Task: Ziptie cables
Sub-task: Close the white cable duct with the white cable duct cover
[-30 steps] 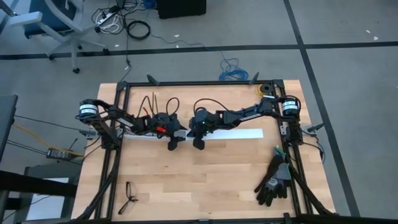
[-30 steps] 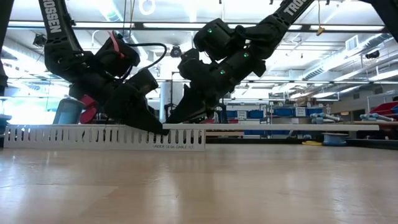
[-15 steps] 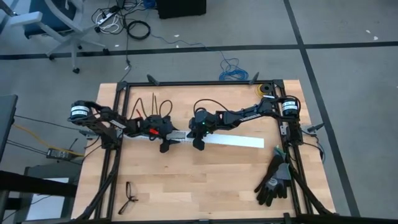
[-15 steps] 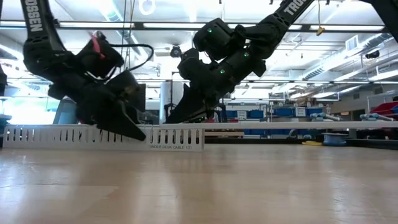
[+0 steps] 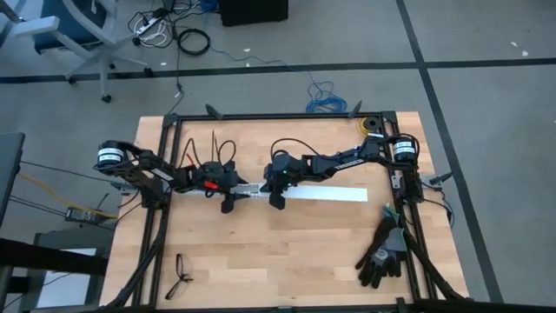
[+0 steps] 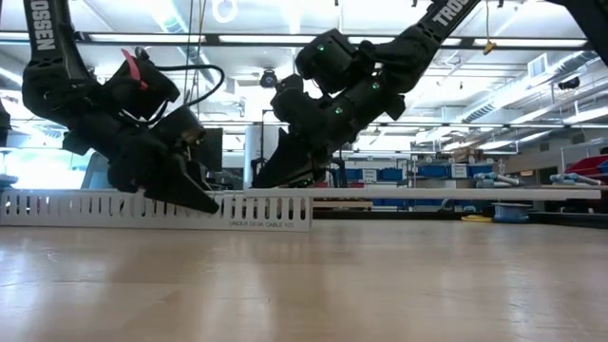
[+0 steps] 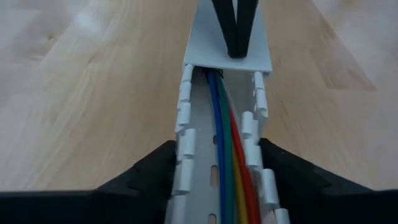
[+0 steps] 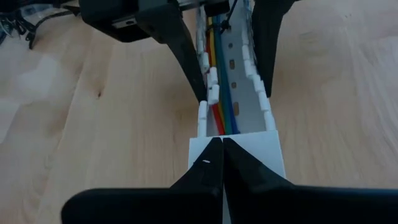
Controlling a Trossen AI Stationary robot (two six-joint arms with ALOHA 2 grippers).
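Cables lie lengthwise inside white slotted channel, running across table. Left gripper spread wide, fingers straddling channel walls outside, holding nothing. Right gripper clenched shut, tips pressing flat white cover over channel's far stretch. Left arm nearer exposed cables. Gloves close together.

A light wooden table with plank seams, edged by a black metal frame. Across its middle lies a long white slotted plastic channel, running left to right. A pair of dark work gloves lies near the front right corner, a small black pair of glasses near the front left, and a black roll of tape at the back right corner.
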